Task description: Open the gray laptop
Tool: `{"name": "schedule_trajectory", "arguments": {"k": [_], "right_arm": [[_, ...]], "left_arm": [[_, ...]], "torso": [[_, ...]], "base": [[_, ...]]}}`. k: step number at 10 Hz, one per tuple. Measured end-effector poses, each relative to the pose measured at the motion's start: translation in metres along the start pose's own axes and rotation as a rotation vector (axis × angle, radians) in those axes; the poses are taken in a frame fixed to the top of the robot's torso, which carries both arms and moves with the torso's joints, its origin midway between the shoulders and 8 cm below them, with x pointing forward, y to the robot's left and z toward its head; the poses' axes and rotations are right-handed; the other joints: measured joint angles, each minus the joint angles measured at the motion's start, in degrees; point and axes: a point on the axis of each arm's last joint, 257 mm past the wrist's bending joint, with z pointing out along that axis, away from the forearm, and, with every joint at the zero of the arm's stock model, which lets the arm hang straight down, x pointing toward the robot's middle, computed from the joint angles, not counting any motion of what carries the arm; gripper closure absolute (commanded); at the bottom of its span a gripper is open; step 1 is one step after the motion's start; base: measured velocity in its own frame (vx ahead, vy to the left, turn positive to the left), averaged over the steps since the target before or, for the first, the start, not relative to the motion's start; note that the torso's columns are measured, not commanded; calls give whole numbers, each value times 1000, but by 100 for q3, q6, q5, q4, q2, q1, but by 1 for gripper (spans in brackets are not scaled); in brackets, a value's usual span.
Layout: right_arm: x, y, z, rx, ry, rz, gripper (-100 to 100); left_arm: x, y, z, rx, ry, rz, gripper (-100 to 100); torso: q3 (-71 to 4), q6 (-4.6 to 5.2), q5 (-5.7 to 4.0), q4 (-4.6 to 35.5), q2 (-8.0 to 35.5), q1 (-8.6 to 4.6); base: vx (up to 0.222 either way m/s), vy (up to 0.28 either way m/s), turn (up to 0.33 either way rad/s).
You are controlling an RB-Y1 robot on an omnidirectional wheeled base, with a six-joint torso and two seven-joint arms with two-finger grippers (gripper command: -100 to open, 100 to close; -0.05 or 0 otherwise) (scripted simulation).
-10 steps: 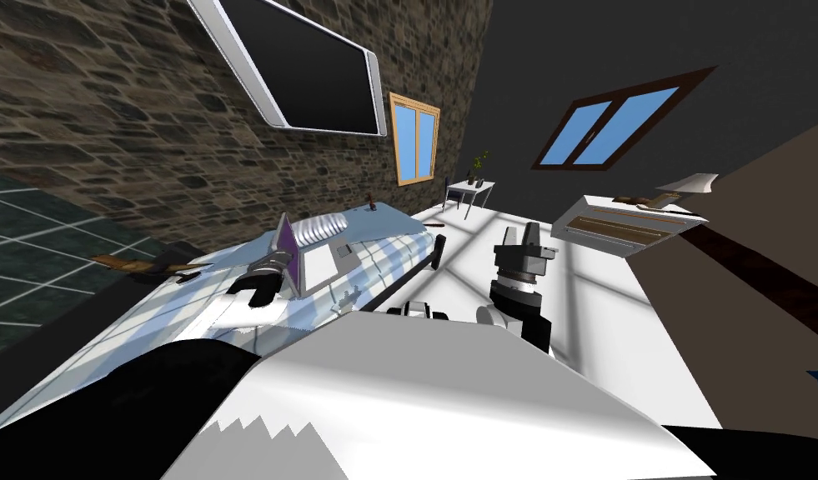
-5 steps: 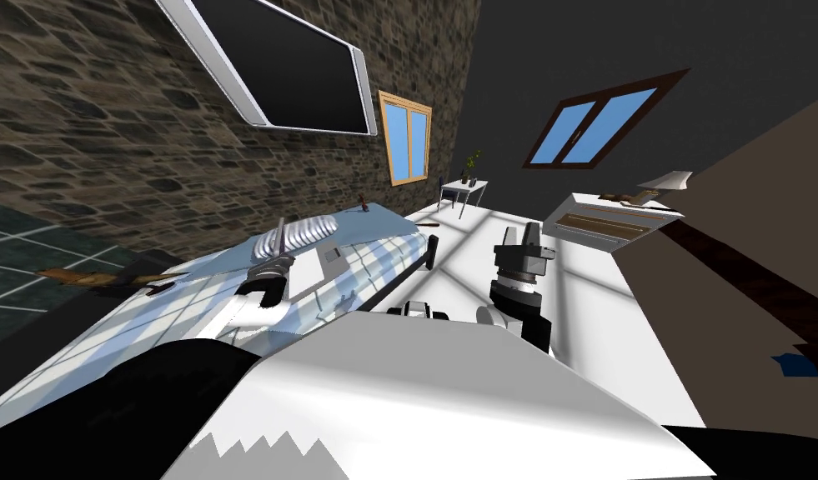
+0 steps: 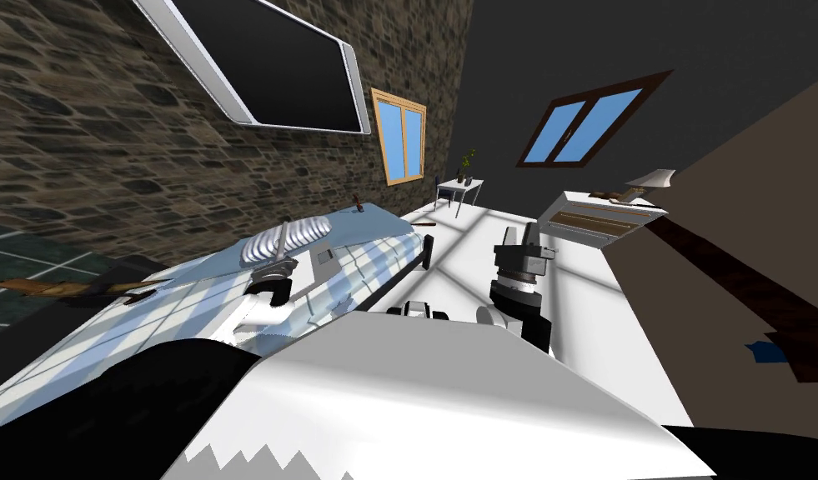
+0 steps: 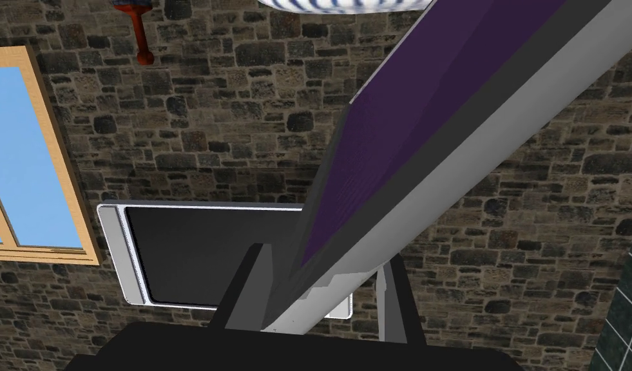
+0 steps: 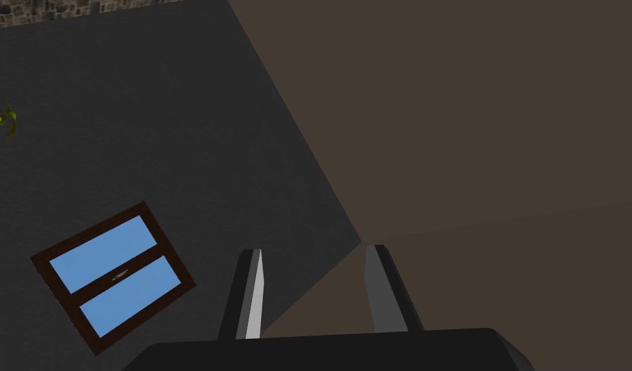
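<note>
Smooth, matt grey casing on the laptop (image 4: 430, 142), with a flat purple screen face. Glossy, light-streaked sheen over the surface (image 3: 107, 342). Rough, uneven stone on the wall (image 3: 107, 125).

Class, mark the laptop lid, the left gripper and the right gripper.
laptop lid (image 4: 437, 96), left wrist view, on its purple screen face.
left gripper (image 4: 324, 257), left wrist view, midway between its fingertips.
right gripper (image 5: 314, 250), right wrist view, midway between its fingertips.

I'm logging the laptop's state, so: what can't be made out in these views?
Keys on the laptop: head view, too small.
Far corners of its lid: left wrist view, cut off by the edge.
Lid's near edge: left wrist view, behind the left claw's dark body.
</note>
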Motion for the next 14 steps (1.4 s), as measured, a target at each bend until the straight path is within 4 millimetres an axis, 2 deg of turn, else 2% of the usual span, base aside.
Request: {"name": "schedule_trajectory", "arguments": {"k": [7,12,13,14], "right_arm": [[0,0,0,0,0,0,0],[0,0,0,0,0,0,0],[0,0,0,0,0,0,0],[0,0,0,0,0,0,0]], "left_arm": [[34,5,10,-57,3,119,100],[64,-1,13,-83,14,225,100],[72,-4,15,-86,22,251,-100],[70,-1,16,-87,23,255,-100]], "torso": [[-11,-16,12,-12,-19,27],[1,-23,29,-13,-8,35],[1,-18,31,-13,-9,35],[-6,-11,2,-5,-9,9]], "base": [[-7,-12,-40],[-6,-11,-44],[2,-33,-18],[18,-37,13]]}}
